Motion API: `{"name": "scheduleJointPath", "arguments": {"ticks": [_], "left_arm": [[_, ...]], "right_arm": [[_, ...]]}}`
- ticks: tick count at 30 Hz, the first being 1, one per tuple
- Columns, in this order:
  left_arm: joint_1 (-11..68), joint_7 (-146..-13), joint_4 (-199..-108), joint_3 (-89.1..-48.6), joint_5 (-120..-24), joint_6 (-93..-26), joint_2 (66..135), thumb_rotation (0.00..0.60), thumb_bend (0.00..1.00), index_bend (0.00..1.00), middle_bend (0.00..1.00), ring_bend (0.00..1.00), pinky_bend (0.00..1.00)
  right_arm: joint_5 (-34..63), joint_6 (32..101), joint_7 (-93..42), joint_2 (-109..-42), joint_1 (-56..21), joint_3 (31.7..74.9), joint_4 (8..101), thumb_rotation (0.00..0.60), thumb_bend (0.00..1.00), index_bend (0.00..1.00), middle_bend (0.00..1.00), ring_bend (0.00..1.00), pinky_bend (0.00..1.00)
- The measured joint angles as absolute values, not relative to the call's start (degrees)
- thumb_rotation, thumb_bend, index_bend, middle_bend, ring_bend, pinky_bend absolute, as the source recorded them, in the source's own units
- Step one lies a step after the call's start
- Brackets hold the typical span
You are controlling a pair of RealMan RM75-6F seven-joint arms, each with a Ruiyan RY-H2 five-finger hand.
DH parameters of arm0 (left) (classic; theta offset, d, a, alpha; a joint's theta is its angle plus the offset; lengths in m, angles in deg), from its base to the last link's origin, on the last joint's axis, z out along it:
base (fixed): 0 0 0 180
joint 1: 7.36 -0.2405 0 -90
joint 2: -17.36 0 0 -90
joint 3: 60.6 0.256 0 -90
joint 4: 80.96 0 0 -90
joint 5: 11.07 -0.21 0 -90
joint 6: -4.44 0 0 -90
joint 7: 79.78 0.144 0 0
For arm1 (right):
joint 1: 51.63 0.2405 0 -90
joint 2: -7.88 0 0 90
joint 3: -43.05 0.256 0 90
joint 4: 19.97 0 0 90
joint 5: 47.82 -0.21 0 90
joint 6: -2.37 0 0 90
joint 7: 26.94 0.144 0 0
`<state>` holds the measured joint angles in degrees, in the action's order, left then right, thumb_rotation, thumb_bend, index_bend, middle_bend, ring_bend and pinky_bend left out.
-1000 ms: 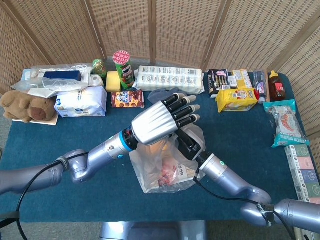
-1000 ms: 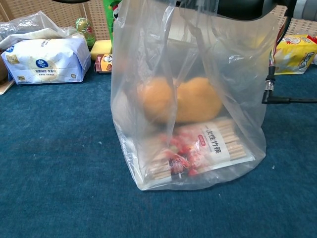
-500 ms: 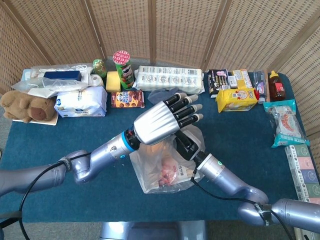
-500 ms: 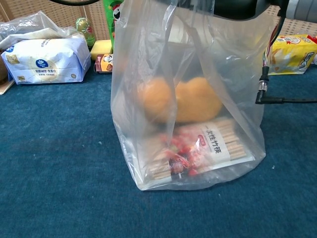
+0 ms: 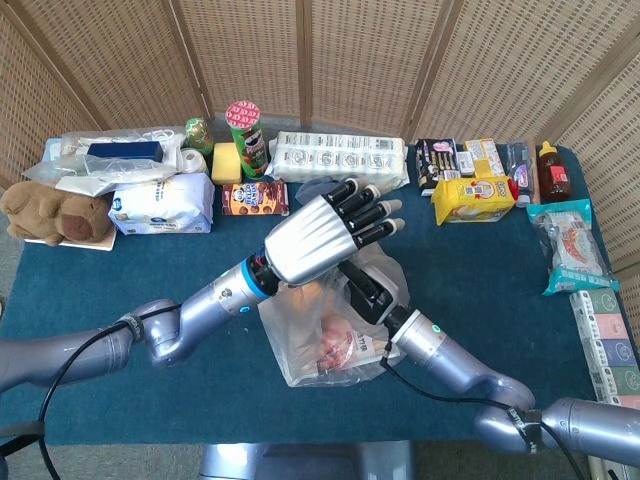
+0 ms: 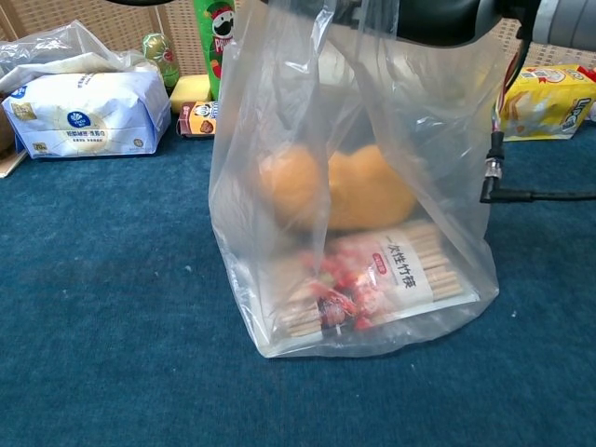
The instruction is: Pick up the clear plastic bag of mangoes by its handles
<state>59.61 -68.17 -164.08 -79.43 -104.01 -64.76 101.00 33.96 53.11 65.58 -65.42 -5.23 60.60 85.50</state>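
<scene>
The clear plastic bag (image 6: 354, 186) is standing on the blue counter (image 6: 112, 307), its base apparently resting on the cloth in the chest view while its upper film is being drawn up taut toward the top of the frame. Inside it, two orange mangoes (image 6: 335, 191) are lying side by side behind a packet of bamboo sticks (image 6: 391, 279) (the flat packet is probably what is keeping the bag's bottom square).

In the head view the left hand (image 5: 325, 235) is hovering directly above the bag, back upward, its dark fingers (image 5: 370, 210) stretched out and apart, holding nothing that I can see. The right hand (image 5: 365, 290) is reaching in beneath the left hand, at the bag's mouth; most of it is hidden by the left hand and by the film, so I cannot tell whether it is gripping the handles or only lying among them. The tautness of the film suggests that something is pulling upward there, which would fit a hold on the handles.

I judge the lift as only beginning: the load is still resting on the cloth, so the pull should be going straight up to keep the mangoes from swinging.

Behind the bag, a Pringles can (image 5: 247, 138), a pack of tissues (image 6: 88, 114) and a yellow packet (image 5: 472, 198) are sitting along the counter's far side.
</scene>
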Motion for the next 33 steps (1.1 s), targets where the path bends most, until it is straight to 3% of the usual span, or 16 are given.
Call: {"name": "scheduleJointPath", "arguments": {"ticks": [12,21,33], "left_arm": [[59.3,-68.4,-164.0,-79.3,-103.7,-64.8,100.8,0.600,0.19,0.27,0.28,0.18,0.28],[59.6,-68.1,-163.9,-79.4,-103.3,-64.4,101.2,0.600,0.19,0.27,0.28,0.18,0.28],[58.8,-69.1,-165.6,-78.4,-102.7,-62.6,98.6,0.600,0.19,0.24,0.27,0.17,0.27]], "right_arm": [[34.5,53.0,65.9,-65.5,-5.7,60.4,85.7,0.239,0.23,0.46,0.53,0.54,0.42],[34.7,52.5,66.1,-65.5,-5.7,60.2,85.9,0.241,0.23,0.48,0.55,0.57,0.45],[34.6,52.8,68.3,-64.1,-6.7,60.3,85.7,0.241,0.25,0.55,0.67,0.73,0.59]]}}
